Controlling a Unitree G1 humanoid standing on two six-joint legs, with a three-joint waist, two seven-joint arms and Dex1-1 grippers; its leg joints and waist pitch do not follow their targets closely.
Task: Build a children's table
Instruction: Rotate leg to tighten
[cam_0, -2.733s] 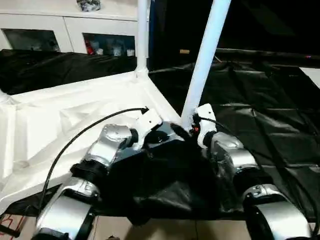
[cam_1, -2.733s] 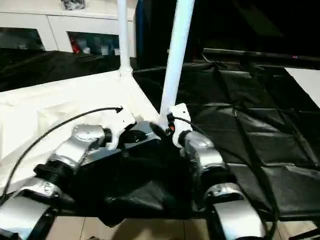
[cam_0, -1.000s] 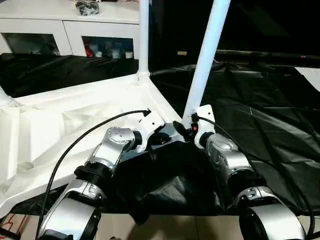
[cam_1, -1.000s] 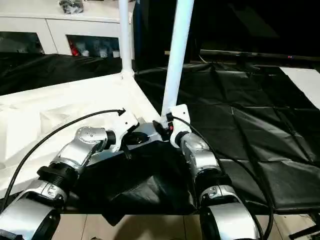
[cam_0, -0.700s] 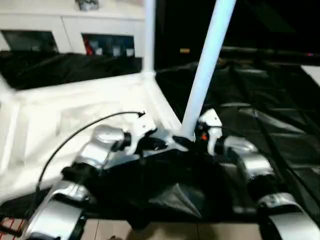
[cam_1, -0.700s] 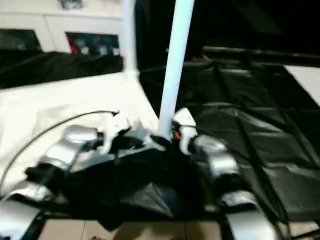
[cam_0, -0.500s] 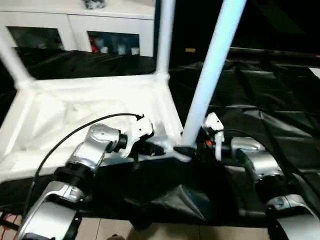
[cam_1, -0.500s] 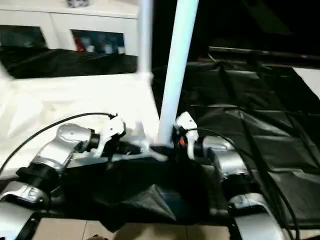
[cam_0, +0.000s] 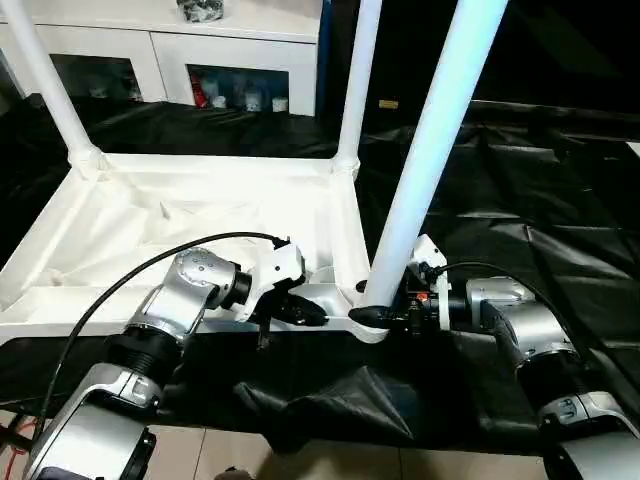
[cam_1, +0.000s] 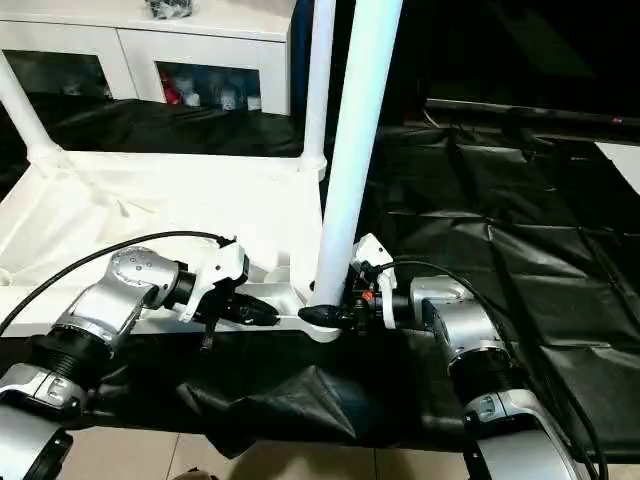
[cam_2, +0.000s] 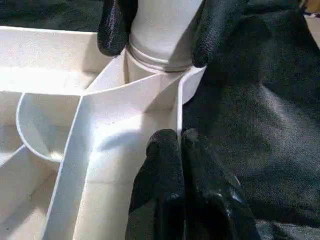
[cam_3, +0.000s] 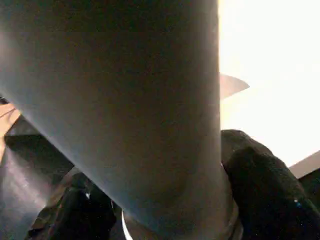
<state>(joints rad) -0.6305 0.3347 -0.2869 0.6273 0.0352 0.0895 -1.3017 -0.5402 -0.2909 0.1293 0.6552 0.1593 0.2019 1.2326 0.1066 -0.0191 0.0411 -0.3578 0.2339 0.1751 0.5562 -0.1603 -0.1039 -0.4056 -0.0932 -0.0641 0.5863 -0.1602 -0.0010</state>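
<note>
while leg (cam_0: 432, 150) stands in corner socket (cam_2: 157, 75) | right gripper (cam_0: 385, 316) clasps leg | left gripper (cam_2: 180, 142) pressed together

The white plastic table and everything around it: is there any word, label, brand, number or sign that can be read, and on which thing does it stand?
None can be read.
White plastic table top with its long white tubular legs: plain, no print.
White cabinet with glass doors: coloured items behind the glass, too small and blurred to read.
Black floor sheet: no markings.
Both grippers: no legible label.
</note>
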